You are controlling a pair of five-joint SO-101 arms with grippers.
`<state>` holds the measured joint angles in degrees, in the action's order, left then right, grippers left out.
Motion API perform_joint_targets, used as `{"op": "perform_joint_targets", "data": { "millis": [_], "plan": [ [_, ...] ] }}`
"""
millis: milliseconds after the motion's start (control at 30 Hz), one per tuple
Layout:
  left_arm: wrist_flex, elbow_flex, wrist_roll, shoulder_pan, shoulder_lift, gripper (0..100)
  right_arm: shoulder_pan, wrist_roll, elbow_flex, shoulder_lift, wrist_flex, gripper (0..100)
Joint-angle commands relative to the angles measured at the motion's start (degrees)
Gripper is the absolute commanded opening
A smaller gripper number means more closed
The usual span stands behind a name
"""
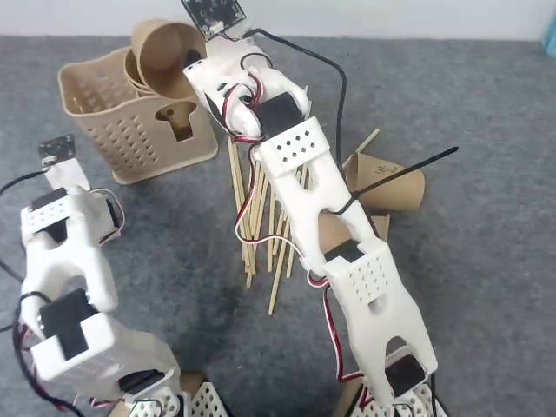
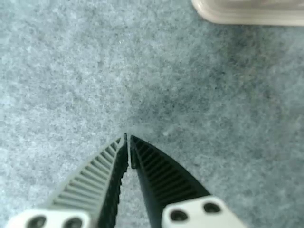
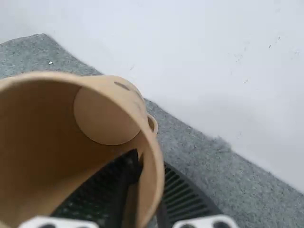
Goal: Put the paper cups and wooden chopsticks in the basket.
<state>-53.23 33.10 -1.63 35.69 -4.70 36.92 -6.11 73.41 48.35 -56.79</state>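
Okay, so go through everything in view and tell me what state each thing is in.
held paper cup: tilted, clamped by its wall, off the table.
right gripper: shut on that cup, one finger inside it.
left gripper: shut, empty, above the grey mat.
basket: upright, with nested cups inside.
wooden chopsticks: loose heap, flat on the mat.
fallen paper cup: on its side on the mat.

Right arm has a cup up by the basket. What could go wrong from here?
1. The right gripper pinches the paper cup by one wall, tilted, near the far corner of the basket. Released there, it might catch the rim or glance off the cups already inside and fall outside.
2. That arm stretches above the chopsticks; a low retreat could scatter them.
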Motion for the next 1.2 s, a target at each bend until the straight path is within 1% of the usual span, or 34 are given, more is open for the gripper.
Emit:
{"op": "perform_joint_targets", "data": {
  "millis": [0, 67, 133, 200, 267, 600, 733, 900, 1067, 1100, 1167],
  "plan": [
    [0.88, -1.98, 0.44, -0.26, 0.35, 1, -0.4, 0.35, 2.55, -1.19, 1.63, 5.4],
    [0.88, -1.98, 0.44, -0.26, 0.35, 1, -0.13, 1.32, 2.55, -1.19, 1.54, 12.5],
    [0.88, -1.98, 0.44, -0.26, 0.35, 1, 0.31, 5.98, 3.6, -1.27, 1.45, 18.3],
    [0.88, -1.98, 0.44, -0.26, 0.35, 1, 0.4, 10.73, 6.15, -1.45, 1.01, 21.4],
    [0.88, -1.98, 0.44, -0.26, 0.35, 1, 0.4, 12.75, 9.23, -1.54, 1.01, 21.8],
    [0.88, -1.98, 0.44, -0.26, 0.35, 1, -0.13, 13.01, 21.89, -1.54, -6.2, 21.7],
    [0.88, -1.98, 0.44, -0.26, 0.35, 1, -1.01, 12.92, 22.77, -4.53, -12.97, 21.7],
    [1.23, -1.98, 0.44, -0.26, 0.35, 1, -2.77, 12.66, 22.77, -9.19, -28.35, 21.7],
    [1.32, -1.98, 0.44, -0.26, 0.35, 1, -2.86, 12.57, 22.77, -15.78, -44.18, 21.6],
    [1.32, -1.98, 0.44, -0.26, 0.35, 1, -2.86, 12.57, 22.59, -17.36, -46.46, 21.6],
    [1.32, -1.98, 0.44, -0.26, 0.35, 1, -3.38, 12.57, 21.27, -20.0, -46.46, 21.6]
  ]
}}
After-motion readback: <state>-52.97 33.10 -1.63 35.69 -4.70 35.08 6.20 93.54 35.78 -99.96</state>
